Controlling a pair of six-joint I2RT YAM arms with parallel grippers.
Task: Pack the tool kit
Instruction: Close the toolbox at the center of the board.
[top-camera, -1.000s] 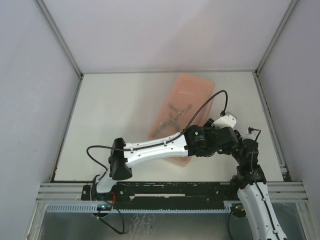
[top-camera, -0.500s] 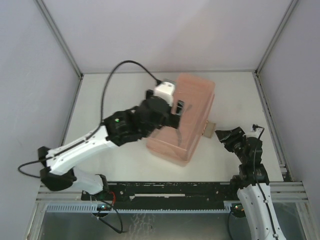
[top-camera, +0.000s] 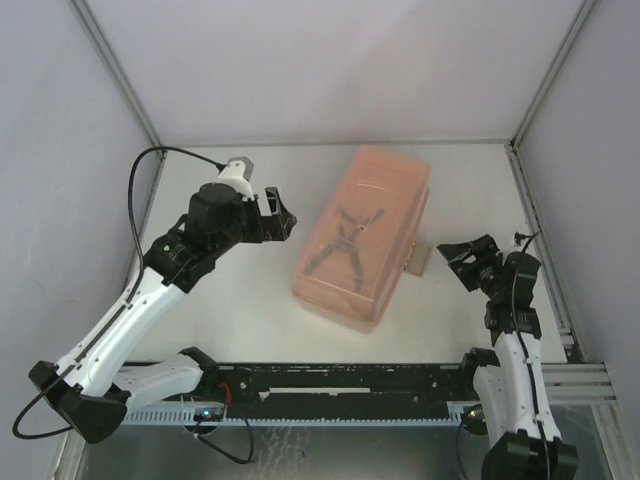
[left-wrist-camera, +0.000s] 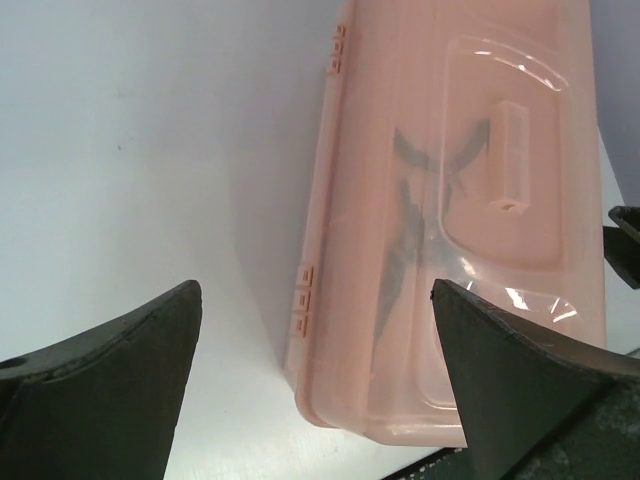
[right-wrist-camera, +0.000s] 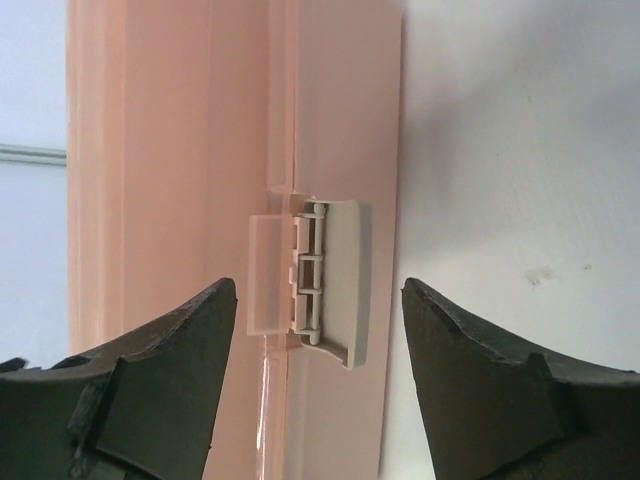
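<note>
Squaring my right gripper, jaws apart, on the unfastened grey latch of the toolbox, I'd press it flat gently, with the left gripper hanging wide open toward the table's left edge.

The left arm reaches out from the near left corner of the worktop on a long slant toward the middle. The left tool points right, its jaws spread wide with nothing held. The right arm runs straight out along the right edge. The right tool is turned left, jaws parted and gripping nothing.
</note>
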